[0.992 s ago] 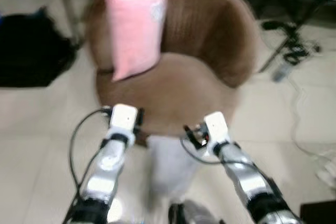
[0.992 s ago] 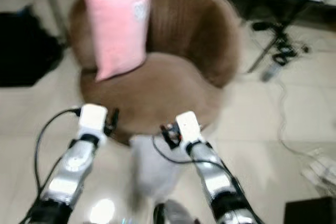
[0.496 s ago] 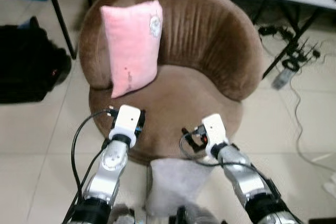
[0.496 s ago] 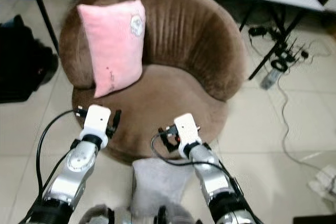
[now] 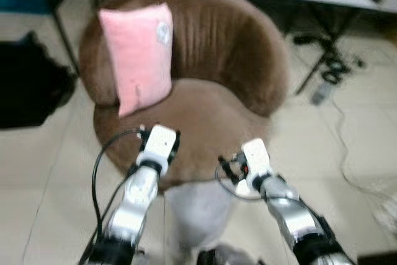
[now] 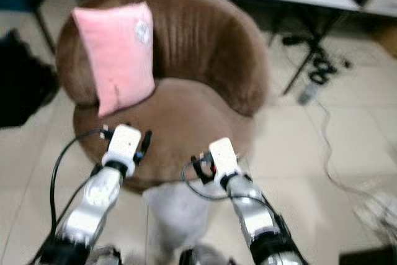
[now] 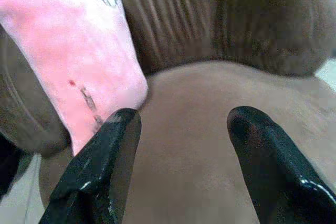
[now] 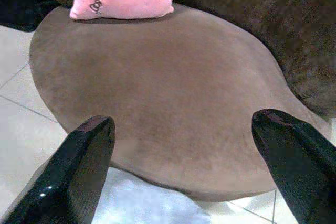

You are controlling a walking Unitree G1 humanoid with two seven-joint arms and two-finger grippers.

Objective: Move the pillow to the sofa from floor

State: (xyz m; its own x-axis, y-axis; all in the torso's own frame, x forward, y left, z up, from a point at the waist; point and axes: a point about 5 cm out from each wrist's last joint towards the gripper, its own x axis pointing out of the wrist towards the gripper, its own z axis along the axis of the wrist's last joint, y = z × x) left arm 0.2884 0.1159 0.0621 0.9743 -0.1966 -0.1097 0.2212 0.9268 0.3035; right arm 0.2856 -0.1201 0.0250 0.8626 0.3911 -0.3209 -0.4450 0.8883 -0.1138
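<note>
Ahead of our left claw (image 7: pixel 181 145), whose black fingers stand wide apart with nothing between them, the soft pink rectangular pillow (image 5: pixel 138 56) leans upright against the ribbed back of the round brown velvet sofa chair (image 5: pixel 236 60), on its seat. Our right claw (image 8: pixel 184 145) hovers over the seat's front edge, fingers spread wide and empty. Just below that edge, a pale grey cushion (image 6: pixel 177 209) lies on the tiled floor (image 5: pixel 43 172) between our arms.
</note>
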